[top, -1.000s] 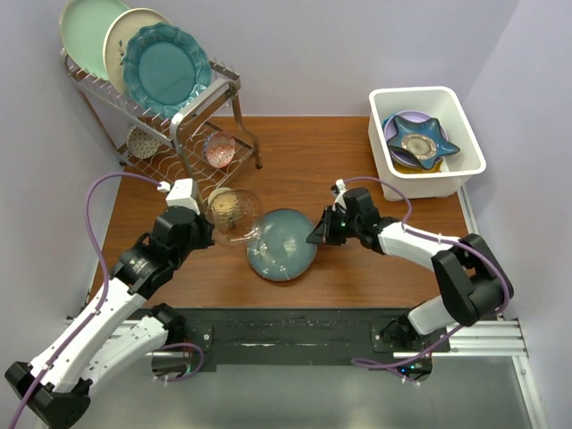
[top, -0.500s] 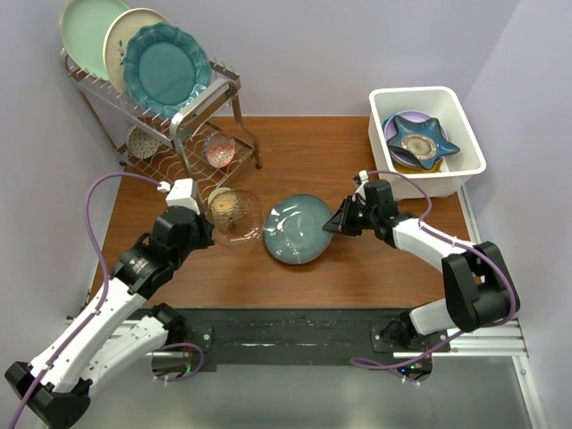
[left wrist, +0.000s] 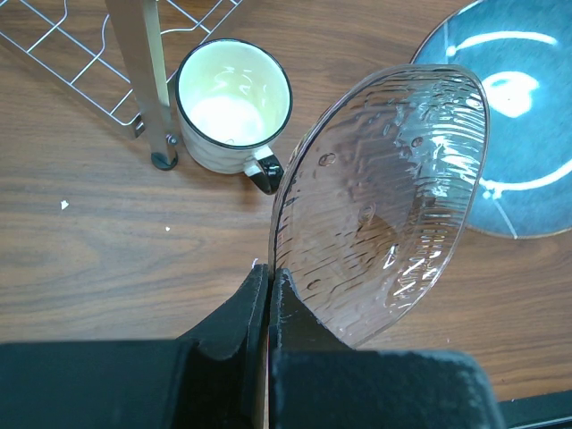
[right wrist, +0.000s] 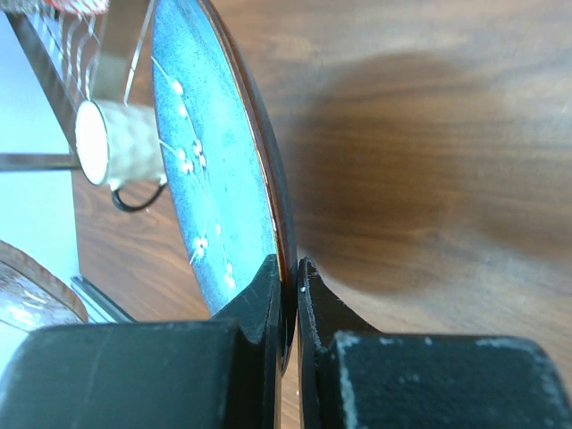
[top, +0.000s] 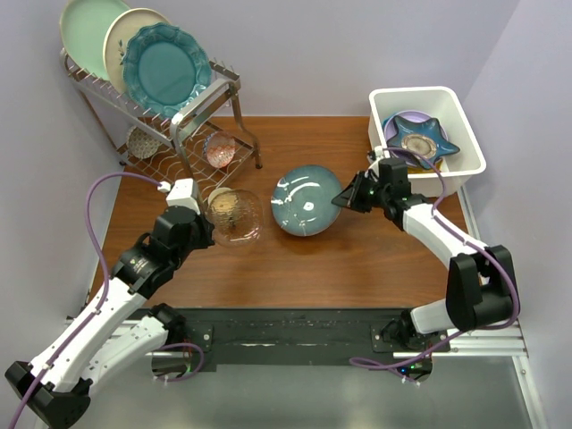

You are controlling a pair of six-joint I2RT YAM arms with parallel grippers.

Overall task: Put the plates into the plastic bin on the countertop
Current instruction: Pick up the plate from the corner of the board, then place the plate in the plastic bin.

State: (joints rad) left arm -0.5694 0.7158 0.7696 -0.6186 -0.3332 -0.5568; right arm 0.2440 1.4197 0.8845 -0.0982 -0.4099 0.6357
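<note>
Right gripper (right wrist: 288,268) has its two black fingers pinched tight on the rim of the blue plate (right wrist: 201,161), which stands on edge in the grip (white dotted sprigs across its glaze, a brown line along the rim). Beneath it, the countertop (right wrist: 447,107) carries a broad soft shadow. Far left, a cream cup (right wrist: 112,143) with a dark handle sits near the rack's metal leg (right wrist: 125,45). A clear glass plate (right wrist: 27,295) peeks in at the lower-left corner.

No text, label, brand or number is legible on anything.
</note>
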